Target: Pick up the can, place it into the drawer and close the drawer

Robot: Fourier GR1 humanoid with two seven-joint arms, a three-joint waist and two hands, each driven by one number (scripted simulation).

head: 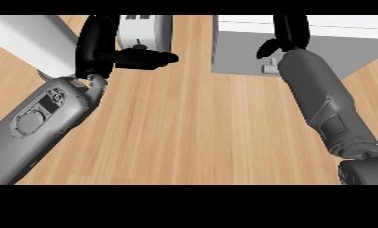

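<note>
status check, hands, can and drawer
Left robot hand open, raised by toaster. Right robot hand at drawer unit, fingers unclear. Can not visible.

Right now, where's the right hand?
In the head view the black right hand is at upper right, over the top edge of the grey drawer unit, above the small handle on its front.

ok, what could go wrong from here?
1. No can shows; the right hand at the drawer may hide it, so placement is unconfirmed.
2. The right forearm crosses the drawer's handle; a push could snag.
3. The left hand sits near the white appliance; could bump it.
</note>
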